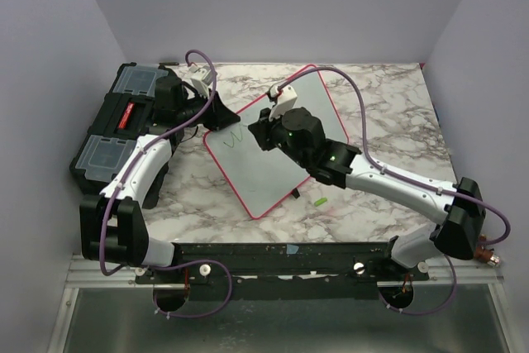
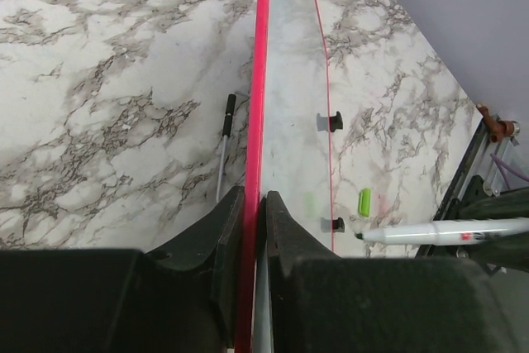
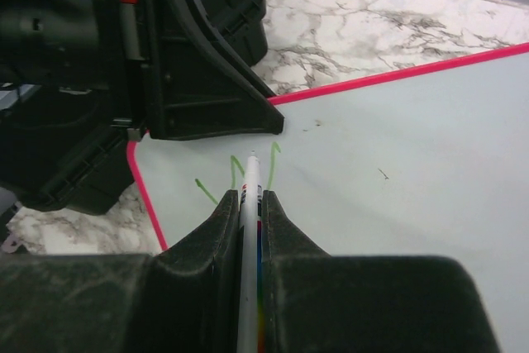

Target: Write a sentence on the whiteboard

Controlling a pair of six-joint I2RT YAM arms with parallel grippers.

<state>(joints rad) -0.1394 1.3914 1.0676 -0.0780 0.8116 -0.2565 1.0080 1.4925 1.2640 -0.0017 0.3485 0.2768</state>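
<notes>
- One marble table sits under the whiteboard and everything else you see.
- Your black toolbox sits just beside the whiteboard's left corner.
- Your whiteboard rests slantwise in the middle of the table, between your two arms.
- Your left gripper is clamped tight on the whiteboard's red rim, at its far left edge.
- Your right gripper hangs over the whiteboard's left part, squeezed on a white marker.
- The marker's tip is at the whiteboard, near the left corner.
- Your sentence is only a few green strokes, like a W, right by the tip.
- A small green cap lies on the table just off the whiteboard's near right edge.
</notes>
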